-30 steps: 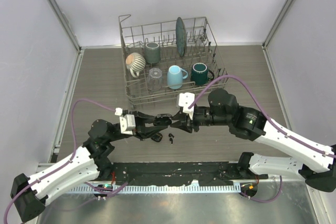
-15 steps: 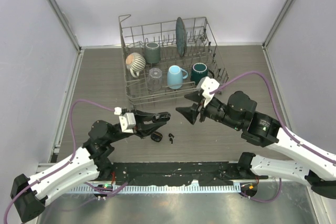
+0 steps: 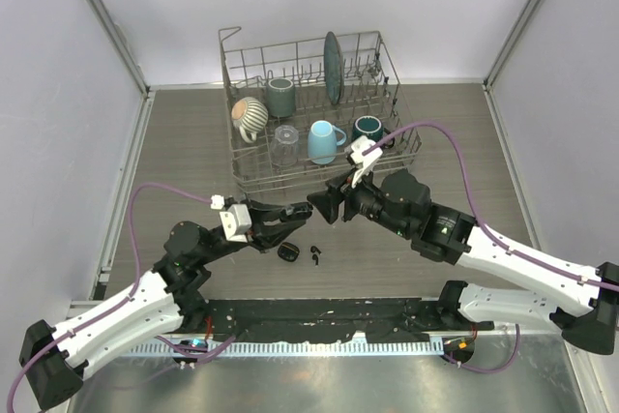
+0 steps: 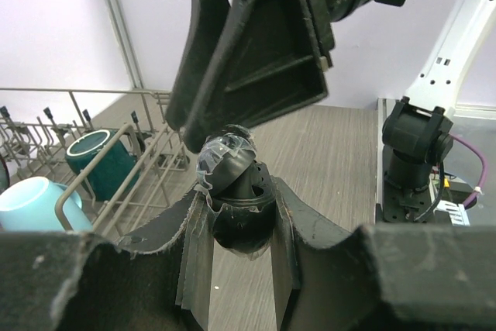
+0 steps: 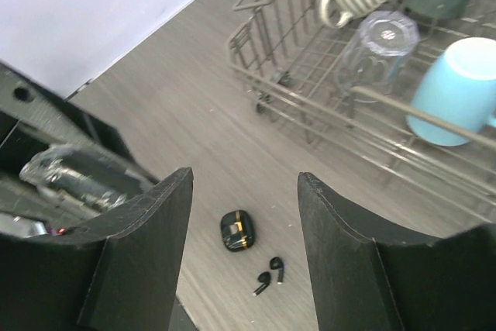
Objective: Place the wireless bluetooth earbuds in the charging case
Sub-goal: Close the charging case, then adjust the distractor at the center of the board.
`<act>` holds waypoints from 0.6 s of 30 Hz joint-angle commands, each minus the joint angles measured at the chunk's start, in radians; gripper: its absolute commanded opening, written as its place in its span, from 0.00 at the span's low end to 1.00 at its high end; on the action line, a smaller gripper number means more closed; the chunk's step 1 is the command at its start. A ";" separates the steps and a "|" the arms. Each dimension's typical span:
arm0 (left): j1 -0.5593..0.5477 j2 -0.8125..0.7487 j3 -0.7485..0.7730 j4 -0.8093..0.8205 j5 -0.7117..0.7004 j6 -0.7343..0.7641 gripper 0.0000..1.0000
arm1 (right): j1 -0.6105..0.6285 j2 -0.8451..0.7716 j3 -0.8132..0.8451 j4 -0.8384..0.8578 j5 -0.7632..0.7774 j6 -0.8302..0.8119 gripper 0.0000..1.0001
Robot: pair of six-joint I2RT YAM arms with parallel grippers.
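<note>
My left gripper (image 4: 240, 195) is shut on a small black charging case (image 4: 235, 215), held off the table with its lid (image 4: 225, 156) tipped open and clear film on it. In the top view the left gripper (image 3: 298, 212) sits just left of my right gripper (image 3: 321, 204), which is open and empty, its finger looming right above the case in the left wrist view. Two tiny black earbuds (image 5: 269, 273) lie side by side on the table (image 3: 193, 142), below the right gripper (image 5: 244, 184). They also show from above as the earbuds (image 3: 315, 256).
A second black case (image 5: 236, 230) with a gold band lies shut next to the earbuds, seen too as the case (image 3: 287, 251). A wire dish rack (image 3: 290, 181) behind holds a light blue mug (image 3: 324, 140), green mug (image 3: 368, 132), striped mug (image 3: 249, 115), glass (image 3: 284, 142) and plate (image 3: 333, 67).
My right gripper opened wider, pulled away to the right from the case in the left gripper, then swung back close to it. The left arm has hardly moved.
</note>
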 commanded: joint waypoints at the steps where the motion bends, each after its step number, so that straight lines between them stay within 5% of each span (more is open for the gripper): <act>1: -0.004 -0.007 -0.005 0.021 -0.061 0.015 0.00 | 0.000 0.002 -0.020 0.096 -0.141 0.056 0.62; 8: -0.003 0.018 -0.002 0.027 -0.084 0.014 0.00 | 0.000 -0.013 -0.068 0.087 -0.229 0.020 0.61; 15: -0.004 0.016 0.024 -0.055 -0.150 0.021 0.00 | -0.024 0.007 -0.079 0.060 0.333 0.059 0.65; 18: -0.004 0.004 0.032 -0.103 -0.178 0.023 0.00 | -0.147 0.102 0.015 -0.003 0.293 0.119 0.68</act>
